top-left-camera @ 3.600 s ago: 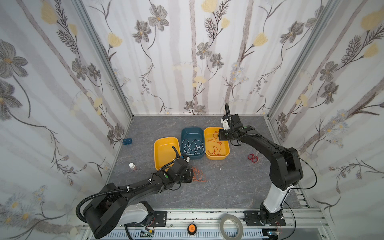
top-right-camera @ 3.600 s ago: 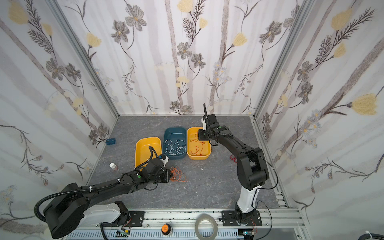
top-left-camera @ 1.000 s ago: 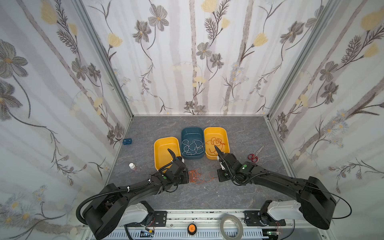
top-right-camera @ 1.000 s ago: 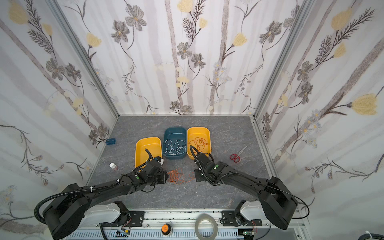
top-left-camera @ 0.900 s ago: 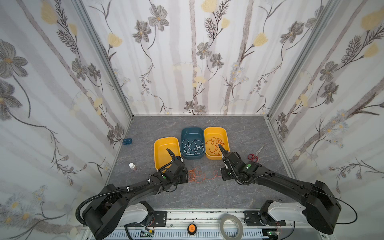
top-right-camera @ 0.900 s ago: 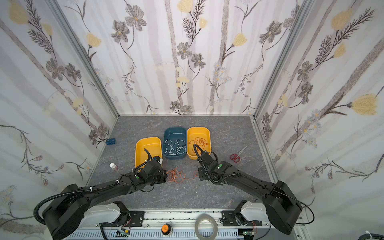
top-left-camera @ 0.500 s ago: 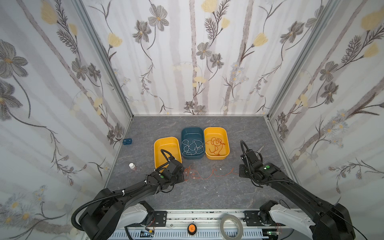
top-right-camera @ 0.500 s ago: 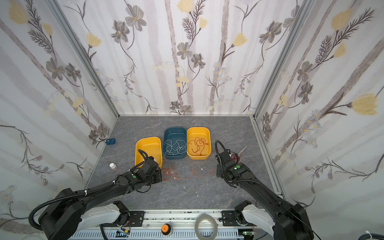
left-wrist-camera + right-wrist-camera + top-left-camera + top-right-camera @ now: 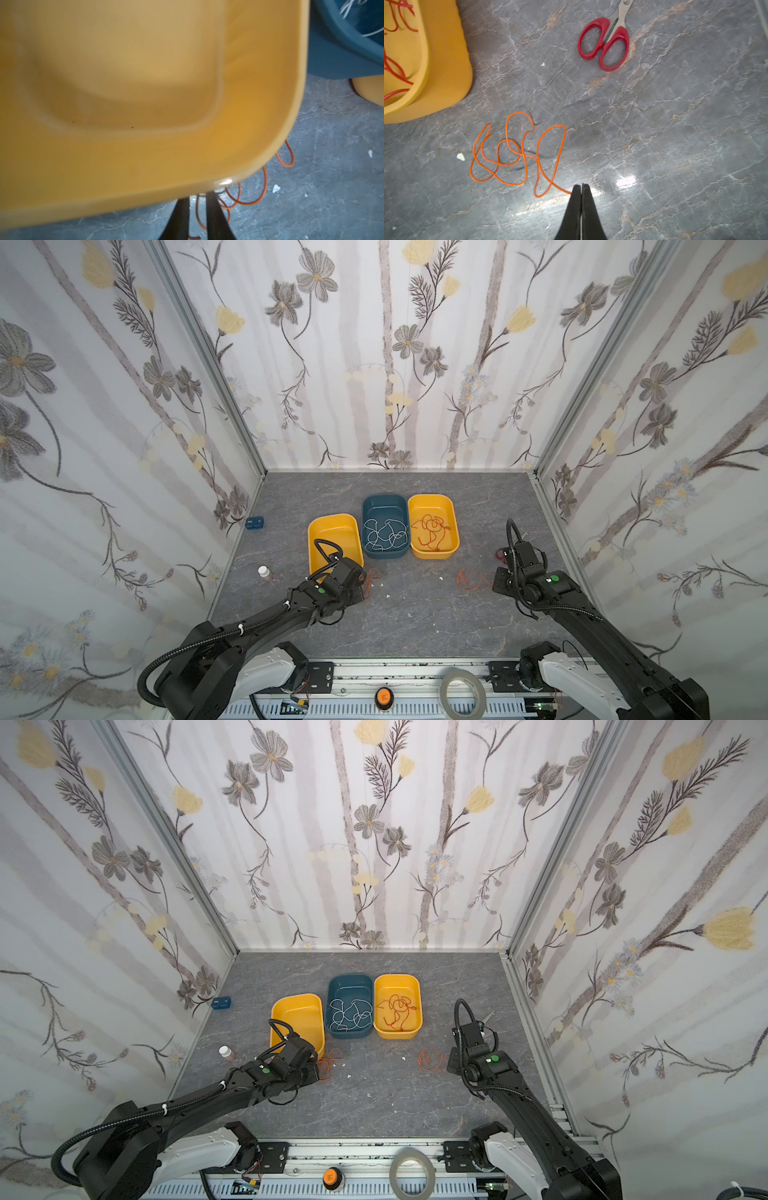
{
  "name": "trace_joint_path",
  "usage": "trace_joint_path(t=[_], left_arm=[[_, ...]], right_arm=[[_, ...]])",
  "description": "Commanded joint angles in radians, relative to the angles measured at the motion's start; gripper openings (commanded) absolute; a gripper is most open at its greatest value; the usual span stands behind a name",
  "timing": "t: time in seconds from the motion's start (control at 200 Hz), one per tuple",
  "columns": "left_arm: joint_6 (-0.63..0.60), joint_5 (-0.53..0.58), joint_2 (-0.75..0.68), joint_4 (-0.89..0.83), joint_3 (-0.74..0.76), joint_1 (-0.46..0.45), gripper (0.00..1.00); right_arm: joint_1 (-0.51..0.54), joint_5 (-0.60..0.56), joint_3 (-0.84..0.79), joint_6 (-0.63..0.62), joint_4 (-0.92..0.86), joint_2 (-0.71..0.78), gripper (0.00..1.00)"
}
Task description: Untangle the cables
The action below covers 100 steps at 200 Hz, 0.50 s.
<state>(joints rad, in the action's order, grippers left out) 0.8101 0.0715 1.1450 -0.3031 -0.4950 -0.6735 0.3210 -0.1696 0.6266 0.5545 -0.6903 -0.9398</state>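
Our right gripper (image 9: 581, 186) clamps the first orange cable (image 9: 519, 112) by its end, five o'clock of the red-cable tray (image 9: 432, 502). Our left gripper (image 9: 197, 204), jaws parted, straddles the second orange cable (image 9: 266, 178), five o'clock of the empty yellow tray (image 9: 332, 529).

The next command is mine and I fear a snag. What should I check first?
1. Grip: right gripper shut on the held orange cable, at its end: ok.
2. Held cable apart from the other orange cable: ok.
3. Clearance: left gripper free of that cable: cannot tell; jaws apart, a strand between them.
4. Room in the empty yellow tray: ok.
5. Path: scissors clear of held cable: ok.
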Motion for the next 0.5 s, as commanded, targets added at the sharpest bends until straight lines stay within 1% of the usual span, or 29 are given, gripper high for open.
trace_joint_path(t=[0.0, 0.115, 0.27, 0.36, 0.495], left_arm=[[-0.039, -0.035, -0.010, -0.016, -0.030, 0.002, 0.34], [-0.072, -0.051, -0.039, -0.050, -0.059, -0.001, 0.50], [-0.128, -0.084, -0.071, -0.091, -0.098, -0.008, 0.62], [-0.166, -0.160, -0.083, -0.055, -0.113, -0.018, 0.65], [-0.164, -0.225, -0.086, 0.029, -0.116, -0.039, 0.65]], right_arm=[[0.000, 0.123, -0.004, -0.022, 0.058, 0.001, 0.05], [0.013, 0.223, -0.004, -0.039, 0.094, 0.024, 0.05], [0.047, 0.332, 0.027, -0.064, 0.107, 0.067, 0.05], [0.075, 0.398, 0.059, -0.079, 0.107, 0.079, 0.05], [0.132, 0.465, 0.099, -0.087, 0.115, 0.085, 0.05]])
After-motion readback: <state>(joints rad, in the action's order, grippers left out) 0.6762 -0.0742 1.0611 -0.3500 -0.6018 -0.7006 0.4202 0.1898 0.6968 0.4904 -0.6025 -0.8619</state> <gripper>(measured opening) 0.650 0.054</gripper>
